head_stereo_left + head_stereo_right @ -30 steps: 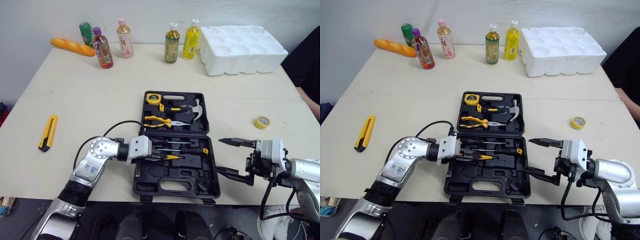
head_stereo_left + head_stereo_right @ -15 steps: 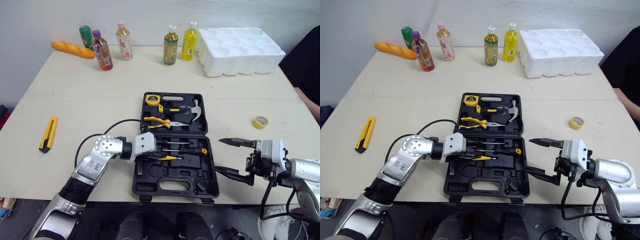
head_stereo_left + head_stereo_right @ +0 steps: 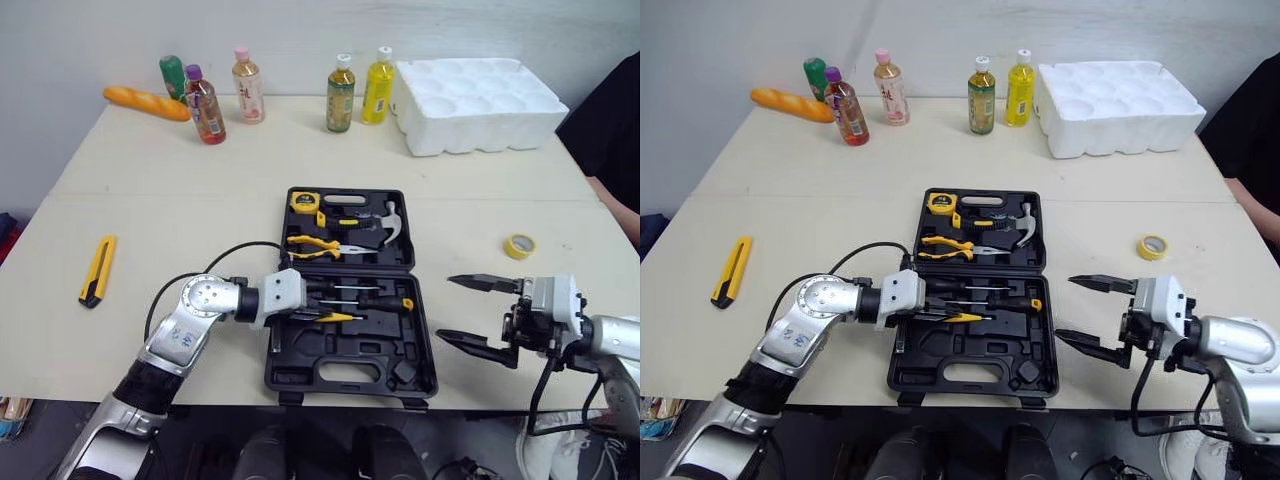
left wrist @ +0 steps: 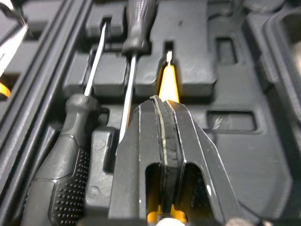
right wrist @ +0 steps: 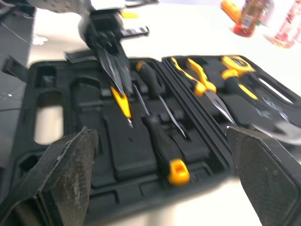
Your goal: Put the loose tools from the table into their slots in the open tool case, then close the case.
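The black tool case [image 3: 340, 372] lies open at the table's near middle. Pliers [image 3: 315, 240], a hammer [image 3: 385, 220] and a tape measure [image 3: 305, 200] sit in its far half, and black screwdrivers [image 3: 375, 300] in its near half. My left gripper [image 3: 314, 303] reaches into the near half from the left. It is shut on a small yellow screwdriver [image 4: 168, 81], whose metal tip rests in a slot. My right gripper [image 3: 446, 307] hangs wide open just right of the case, holding nothing. A yellow utility knife [image 3: 97, 267] lies far left, and a yellow tape roll [image 3: 520, 246] lies right of the case.
Several bottles [image 3: 340, 93] and a bread loaf [image 3: 145, 100] line the table's far edge. A white foam tray [image 3: 480, 90] stands at the back right. A person's dark sleeve [image 3: 610, 130] shows at the right edge.
My left gripper nudged right into the case, then eased back, still shut. The right gripper drifted slightly to the right and stayed open. The view shifted a little.
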{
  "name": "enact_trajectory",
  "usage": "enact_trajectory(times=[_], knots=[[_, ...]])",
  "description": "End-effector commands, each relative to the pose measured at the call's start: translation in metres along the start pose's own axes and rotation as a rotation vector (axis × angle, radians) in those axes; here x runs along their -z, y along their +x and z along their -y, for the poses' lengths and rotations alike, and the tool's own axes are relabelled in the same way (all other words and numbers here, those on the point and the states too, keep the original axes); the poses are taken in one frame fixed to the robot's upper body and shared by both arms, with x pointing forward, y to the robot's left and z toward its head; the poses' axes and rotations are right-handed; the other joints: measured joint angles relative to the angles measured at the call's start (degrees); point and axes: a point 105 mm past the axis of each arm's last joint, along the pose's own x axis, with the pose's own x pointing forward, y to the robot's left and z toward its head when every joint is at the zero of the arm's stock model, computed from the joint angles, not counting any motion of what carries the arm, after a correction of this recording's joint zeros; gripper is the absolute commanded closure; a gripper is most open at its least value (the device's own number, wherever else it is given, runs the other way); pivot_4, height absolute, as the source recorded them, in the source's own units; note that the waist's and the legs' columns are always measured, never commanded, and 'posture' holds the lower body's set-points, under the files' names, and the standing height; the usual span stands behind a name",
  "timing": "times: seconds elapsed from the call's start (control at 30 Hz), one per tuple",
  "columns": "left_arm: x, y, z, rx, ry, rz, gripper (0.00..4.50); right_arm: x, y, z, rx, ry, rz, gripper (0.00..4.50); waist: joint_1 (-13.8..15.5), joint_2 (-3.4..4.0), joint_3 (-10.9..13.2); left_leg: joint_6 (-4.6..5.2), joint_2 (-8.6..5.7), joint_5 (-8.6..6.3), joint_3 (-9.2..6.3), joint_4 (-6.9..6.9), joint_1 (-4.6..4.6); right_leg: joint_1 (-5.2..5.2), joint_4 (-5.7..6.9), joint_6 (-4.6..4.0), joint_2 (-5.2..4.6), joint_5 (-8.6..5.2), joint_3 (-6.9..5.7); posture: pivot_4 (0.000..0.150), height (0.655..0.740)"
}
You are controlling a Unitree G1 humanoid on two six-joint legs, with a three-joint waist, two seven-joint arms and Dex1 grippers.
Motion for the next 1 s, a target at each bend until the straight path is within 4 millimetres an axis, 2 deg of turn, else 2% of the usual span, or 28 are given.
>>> enact_trajectory(times=[0.03, 0.13, 0.2, 0.23, 0.4, 0.5, 0.63, 0.73, 0.83, 0.9, 1.0], knots=[[-0.033, -0.026, -0.003, -0.010, 0.109, 0.155, 4.49, -0.004, -0.026, 0.018, 0.084, -0.060, -0.035, 0.00, 0.0, 0.00, 0.0, 0.01, 0.00, 0.00, 0.00, 0.01, 0.00, 0.00, -0.01, 0.00, 0.00, 0.00, -0.01, 0.150, 0.7400], [-0.038, -0.043, -0.009, -0.064, 0.079, 0.186, 4.49, 0.001, -0.041, 0.027, 0.140, -0.067, -0.060, 0.00, 0.0, 0.00, 0.0, 0.01, -0.01, 0.00, 0.00, 0.01, 0.01, 0.03, -0.03, 0.00, -0.01, 0.00, -0.02, 0.150, 0.7400], [-0.036, -0.068, -0.020, -0.173, 0.040, 0.189, 3.86, 0.011, -0.062, 0.035, 0.206, -0.080, -0.111, 0.00, -0.1, -0.01, 0.0, 0.02, 0.00, 0.01, 0.00, 0.01, 0.02, 0.04, -0.02, 0.00, -0.01, 0.00, -0.02, 0.150, 0.7400], [-0.028, -0.086, -0.025, -0.245, 0.010, 0.163, 3.65, 0.016, -0.076, 0.040, 0.254, -0.083, -0.141, 0.00, -0.1, 0.00, 0.0, 0.02, 0.00, 0.01, 0.00, 0.01, 0.02, 0.04, -0.03, 0.00, 0.00, 0.00, -0.02, 0.150, 0.7400], [0.010, -0.159, -0.026, -0.549, -0.082, 0.030, 1.37, 0.035, -0.129, 0.053, 0.465, -0.085, -0.220, 0.00, -0.4, 0.09, 0.1, 0.02, 0.00, -0.01, 0.03, -0.08, 0.04, 0.02, -0.11, 0.00, 0.00, 0.00, -0.03, 0.150, 0.7400], [0.023, -0.199, -0.024, -0.717, -0.101, -0.041, 0.04, 0.047, -0.154, 0.054, 0.551, -0.085, -0.280, 0.00, -0.7, 0.08, 0.1, 0.05, -0.01, -0.05, 0.04, -0.08, 0.05, 0.02, -0.12, 0.00, -0.06, 0.00, -0.02, 0.150, 0.7400], [0.034, -0.262, -0.009, -0.975, -0.130, -0.119, 0.04, 0.058, -0.186, 0.052, 0.691, -0.074, -0.331, 0.00, -0.9, 0.11, 0.1, 0.02, -0.01, -0.21, 0.02, -0.12, 0.04, -0.02, -0.12, -0.01, -0.20, -0.01, -0.04, 0.150, 0.7400], [0.048, -0.292, 0.009, -1.083, -0.152, -0.208, 0.04, 0.062, -0.204, 0.054, 0.800, -0.067, -0.341, 0.00, -1.5, 0.13, 0.2, 0.00, -0.11, -0.22, 0.01, -0.30, 0.06, -0.02, -0.18, -0.03, -0.32, -0.02, -0.07, 0.150, 0.7400], [0.058, -0.310, 0.024, -1.167, -0.180, -0.245, 0.04, 0.065, -0.216, 0.053, 0.867, -0.063, -0.359, 0.00, -1.7, 0.13, 0.2, -0.25, -0.17, -0.35, 0.02, -0.42, 0.11, -0.05, -0.21, -0.02, -0.38, -0.02, -0.07, 0.150, 0.7400], [0.068, -0.343, 0.041, -1.356, -0.216, -0.298, 0.04, 0.071, -0.227, 0.049, 0.926, -0.026, -0.372, 0.00, -1.7, 0.13, 0.2, -0.30, -0.17, -0.36, 0.03, -0.45, 0.11, -0.08, -0.20, -0.02, -0.39, -0.02, -0.06, 0.150, 0.7400], [0.081, -0.378, 0.066, -1.554, -0.271, -0.380, 0.04, 0.077, -0.240, 0.042, 0.985, 0.012, -0.396, 0.00, -1.9, 0.13, 0.2, -0.36, -0.18, -0.33, 0.06, -0.65, 0.13, -0.17, -0.25, -0.04, -0.40, -0.03, -0.03, 0.150, 0.7400]])
